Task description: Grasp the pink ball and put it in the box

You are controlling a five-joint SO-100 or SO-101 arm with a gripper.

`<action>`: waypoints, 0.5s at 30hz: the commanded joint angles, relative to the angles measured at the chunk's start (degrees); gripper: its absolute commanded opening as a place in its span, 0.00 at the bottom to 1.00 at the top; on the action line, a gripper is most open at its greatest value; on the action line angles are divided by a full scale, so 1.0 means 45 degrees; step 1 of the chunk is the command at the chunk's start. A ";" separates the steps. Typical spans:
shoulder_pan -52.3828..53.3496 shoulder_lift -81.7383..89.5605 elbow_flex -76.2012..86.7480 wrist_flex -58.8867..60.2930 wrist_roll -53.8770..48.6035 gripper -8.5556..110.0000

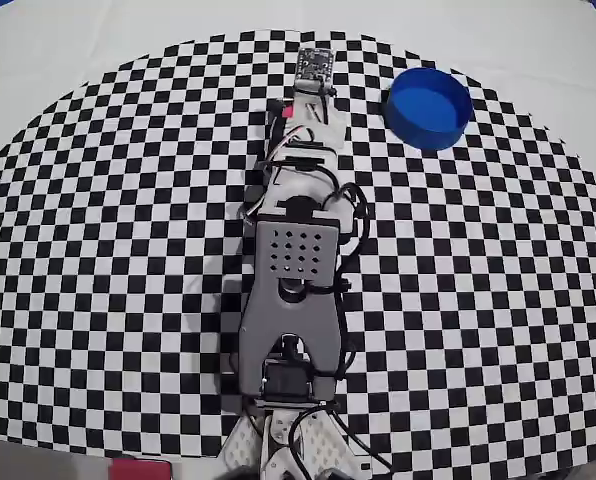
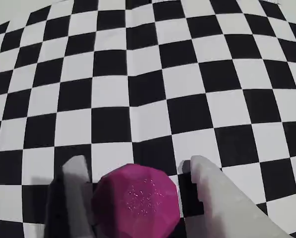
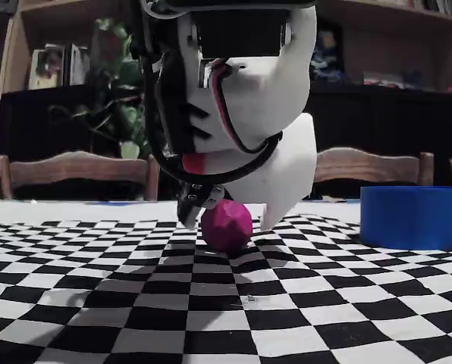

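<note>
Magenta-pink and matte, the pink ball (image 2: 136,202) sits between the two fingers (image 2: 207,191) in the wrist view, one pale finger on each flank. The left finger lies close against its side, but a clear gap is visible between the ball and the right finger; whether the left one actually presses it cannot be confirmed. The fixed view shows the pink ball (image 3: 226,225) low on the checkered table (image 3: 97,303), apparently resting on the cloth, with the arm (image 3: 233,98) bent down over it and a finger on either side.

In the overhead view the arm (image 1: 296,250) stretches up the middle of the table (image 1: 98,250) and hides the ball completely. The box (image 1: 429,107), a round blue tub, stands upright to the right of the arm's far end, clear of it. In the fixed view the box (image 3: 414,217) stands well to the right of the ball.
</note>
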 commanded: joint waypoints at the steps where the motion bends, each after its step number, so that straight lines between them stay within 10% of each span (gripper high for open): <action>1: -0.0078 0.0098 -0.0488 -0.0020 0.0098 0.07; 15: 0.0000 0.0684 -0.0273 0.0137 0.0098 0.07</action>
